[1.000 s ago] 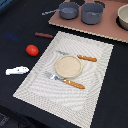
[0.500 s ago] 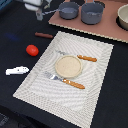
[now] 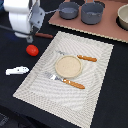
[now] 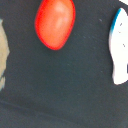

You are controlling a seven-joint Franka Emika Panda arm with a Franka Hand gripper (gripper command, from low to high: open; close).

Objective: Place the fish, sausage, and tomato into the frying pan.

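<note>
Placemat (image 3: pixel 95 75) — black table (image 3: pixel 117 100).

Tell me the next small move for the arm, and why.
Probably descend toward the glossy red ball-shaped tomato, which lies on the dark table near the white arm, with the flat white toy fish beside it. Both show in the wrist view; neither is in the round dark blue-grey frying pan yet.
</note>
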